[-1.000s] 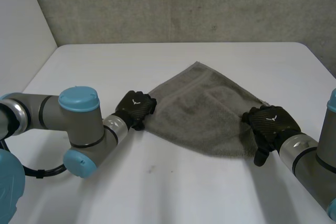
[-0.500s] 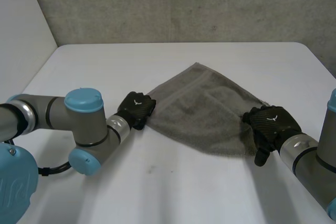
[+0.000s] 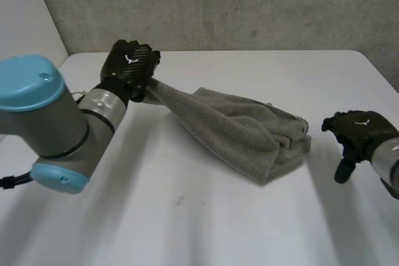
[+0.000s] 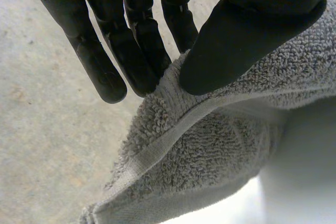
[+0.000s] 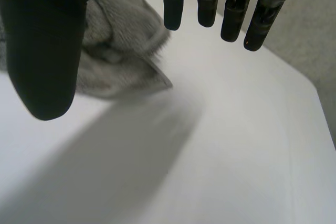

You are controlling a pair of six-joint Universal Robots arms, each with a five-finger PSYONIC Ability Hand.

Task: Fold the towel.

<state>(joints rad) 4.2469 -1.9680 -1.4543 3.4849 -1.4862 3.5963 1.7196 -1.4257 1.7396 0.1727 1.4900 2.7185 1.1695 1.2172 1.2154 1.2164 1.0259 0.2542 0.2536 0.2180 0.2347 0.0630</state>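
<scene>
Grey towel (image 3: 243,132), centre of the head view. It is no longer the flat diamond of half a second ago. It now runs as a slack, sagging band from the upper left of the frame down to a rumpled heap at centre right, which rests on the desk (image 3: 206,228).

The left robot hand (image 3: 129,61) has risen from the desk to the upper left, carrying the towel's left corner with it. In the left wrist view, the hemmed edge is pinched between the thumb (image 4: 252,35) and the fingers (image 4: 131,51).

The right robot hand (image 3: 358,130) has let go of the right corner and drawn off to the right edge of the frame. It is clear of the cloth and holds nothing. In its own wrist view, its fingers (image 5: 231,3) are straight and the heap lies beyond its thumb.

As a judgement, the fold has only begun. One corner is raised and no layer is yet laid over another. With the far end unpinned and bunched, the raised corner would drag the cloth rather than crease it cleanly.
</scene>
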